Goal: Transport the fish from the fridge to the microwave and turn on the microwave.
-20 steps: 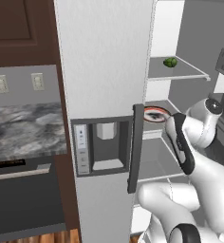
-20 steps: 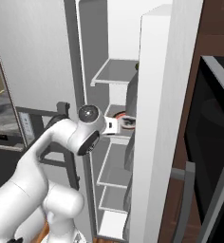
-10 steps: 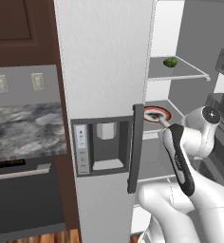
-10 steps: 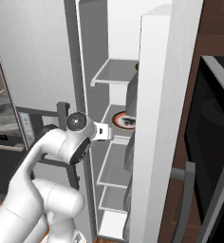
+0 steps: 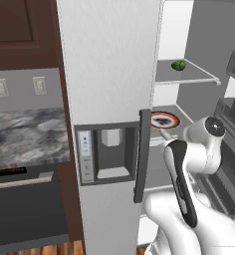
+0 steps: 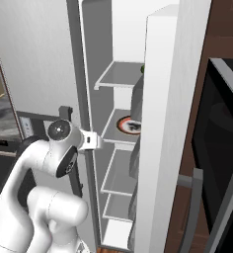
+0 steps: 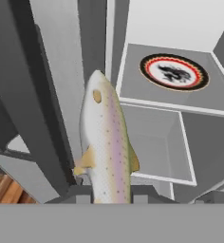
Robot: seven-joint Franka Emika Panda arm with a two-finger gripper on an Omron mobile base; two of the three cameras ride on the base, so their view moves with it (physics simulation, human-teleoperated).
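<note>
The fish, pale silver with a pinkish stripe, stands lengthwise between my gripper's jaws, which are shut on its tail end. The hand hangs just outside the open fridge, at the height of the middle shelf. On that shelf lies a white plate with a red-brown ring, bare of fish, also seen as the plate past the door handle. The microwave shows as a dark cavity with a grey frame at the right.
A small green round item sits on the upper fridge shelf. The open right fridge door stands between the shelves and the microwave. A marble counter and dark oven front lie left of the fridge.
The hand has drawn back out of the fridge, away from the plate, carrying the fish. The elbow has swung left and lower in the right base view.
</note>
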